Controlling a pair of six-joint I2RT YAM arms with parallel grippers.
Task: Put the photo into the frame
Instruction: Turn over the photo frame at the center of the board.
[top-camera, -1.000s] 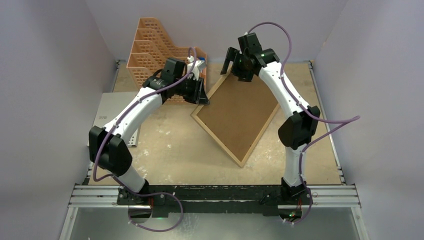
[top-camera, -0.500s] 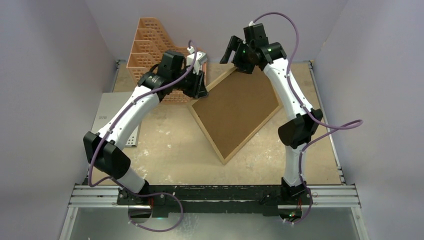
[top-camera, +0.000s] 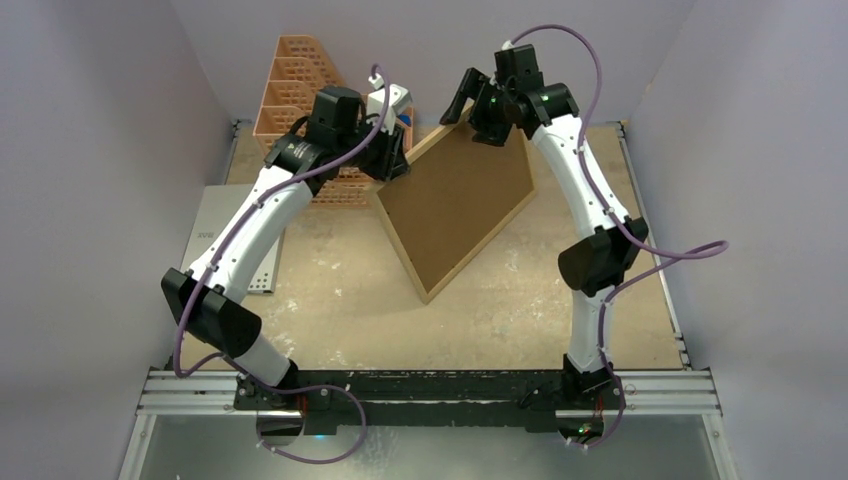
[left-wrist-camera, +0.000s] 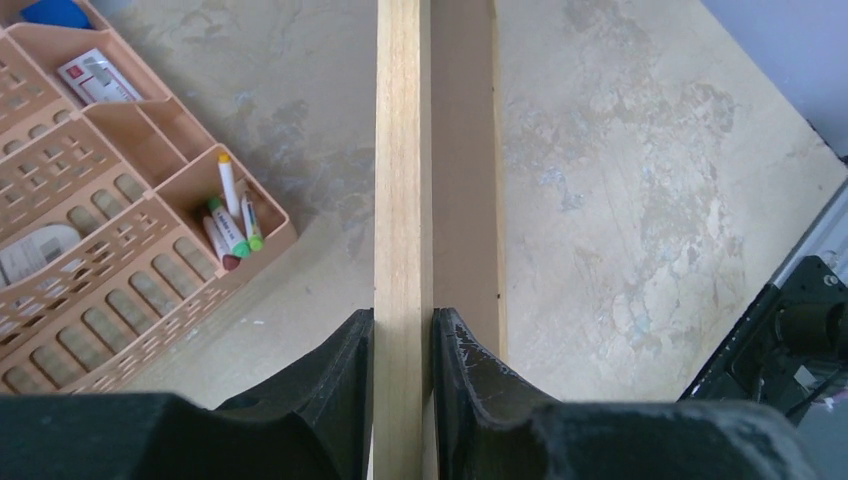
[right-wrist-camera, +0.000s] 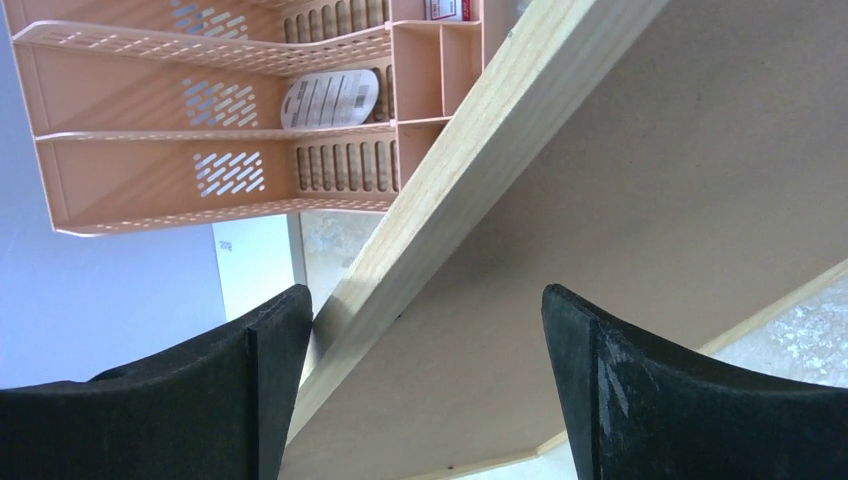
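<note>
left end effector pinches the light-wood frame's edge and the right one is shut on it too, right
No: the right wrist view shows the right end effector open, astride the light-wood rectangular picture frame. The left end effector does pinch it.

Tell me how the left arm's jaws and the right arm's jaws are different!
The left gripper has its jaws pinched tight on the wooden edge of the frame, but the right gripper has its jaws spread wide. The left gripper is holding the frame, while the right gripper only straddles its edge and grips nothing. Both grippers are black, and both are at the same frame.
</note>
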